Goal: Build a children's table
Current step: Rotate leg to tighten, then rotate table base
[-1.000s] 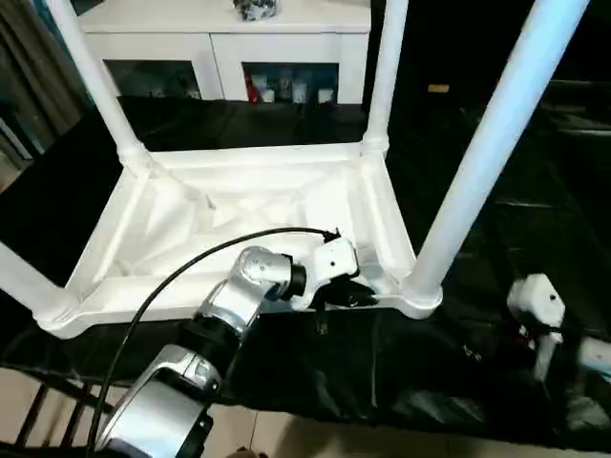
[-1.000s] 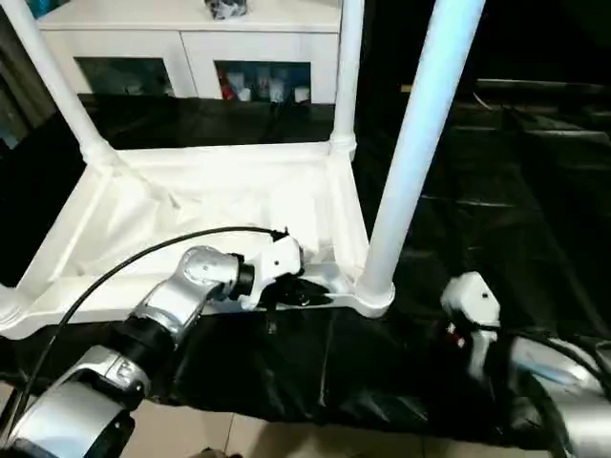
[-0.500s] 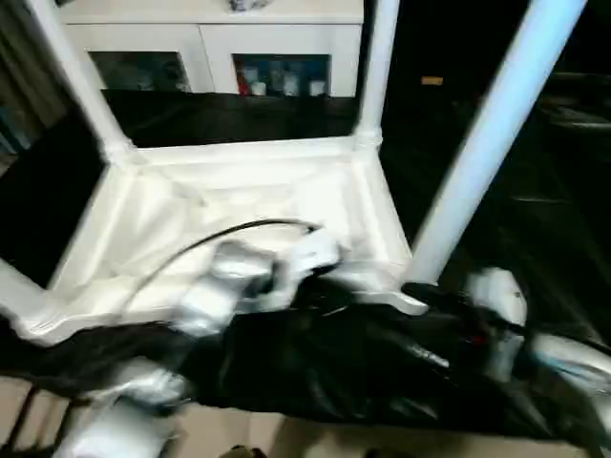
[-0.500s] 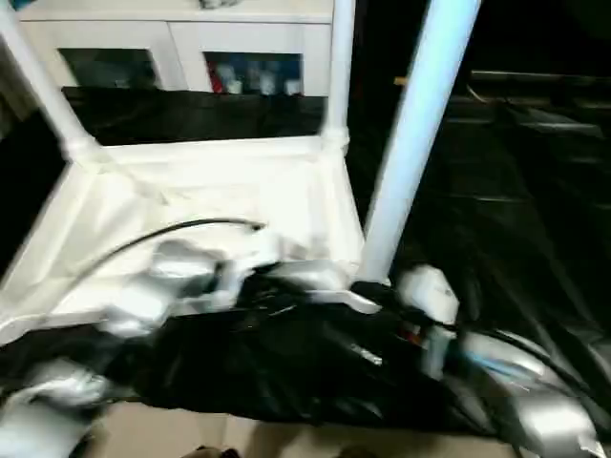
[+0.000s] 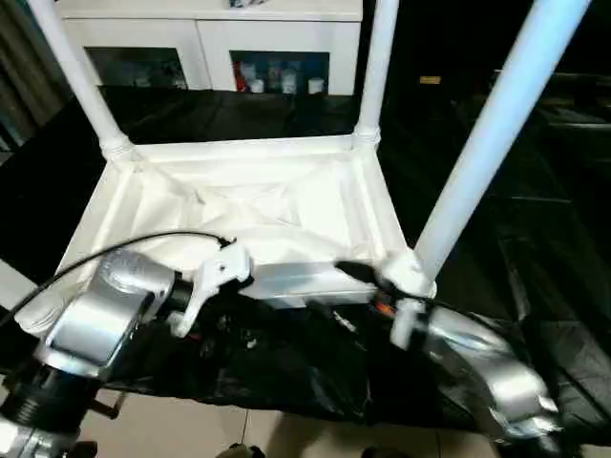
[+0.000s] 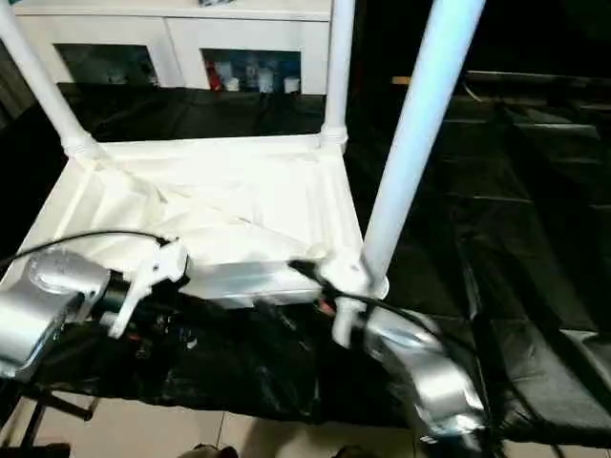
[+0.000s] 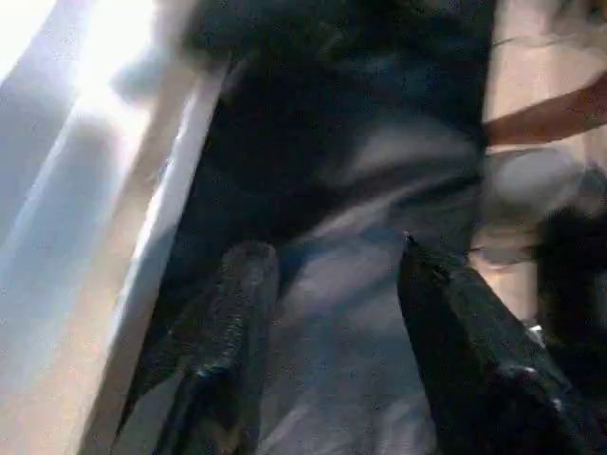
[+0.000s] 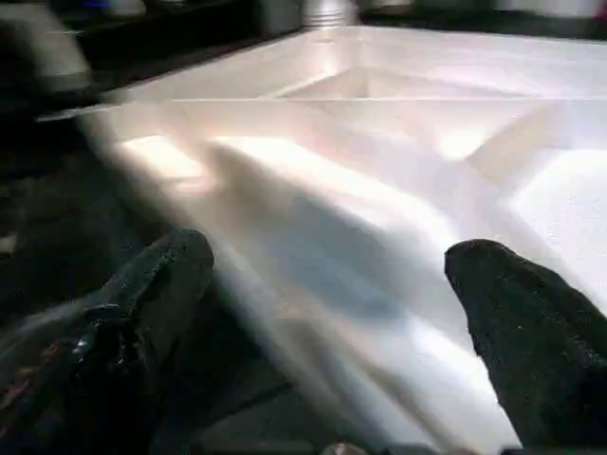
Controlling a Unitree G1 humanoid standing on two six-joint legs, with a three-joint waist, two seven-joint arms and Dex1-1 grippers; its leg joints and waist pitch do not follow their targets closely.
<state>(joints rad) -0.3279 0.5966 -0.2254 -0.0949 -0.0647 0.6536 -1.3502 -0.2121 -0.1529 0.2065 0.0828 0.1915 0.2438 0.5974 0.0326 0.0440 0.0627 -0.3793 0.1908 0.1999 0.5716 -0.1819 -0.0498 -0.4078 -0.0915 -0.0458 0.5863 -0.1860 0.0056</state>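
The white children's table [image 5: 248, 205] lies upside down on black sheeting, ribbed underside up. Its legs stand upright in the corner sockets: near right [image 5: 487, 143], far right [image 5: 374, 67], far left [image 5: 72, 76]. My right gripper [image 5: 334, 291] is at the near rim, just left of the near right leg. It is open, fingers [image 8: 161, 284] wide apart with the rim [image 8: 313, 256] between them. My left gripper [image 7: 327, 256] is open and holds nothing. It hangs over the sheeting in front of the near rim, left of the middle [image 5: 215, 320].
A white cabinet with glass doors [image 5: 210, 38] stands behind the table. Black sheeting [image 5: 535, 248] covers the work surface and spreads far to the right. Beige floor tiles [image 5: 286, 429] show below the near edge.
My left arm has drawn back leftward from the near right corner. My right arm has swung in from the right to the near rim beside that leg. The camera has also shifted.
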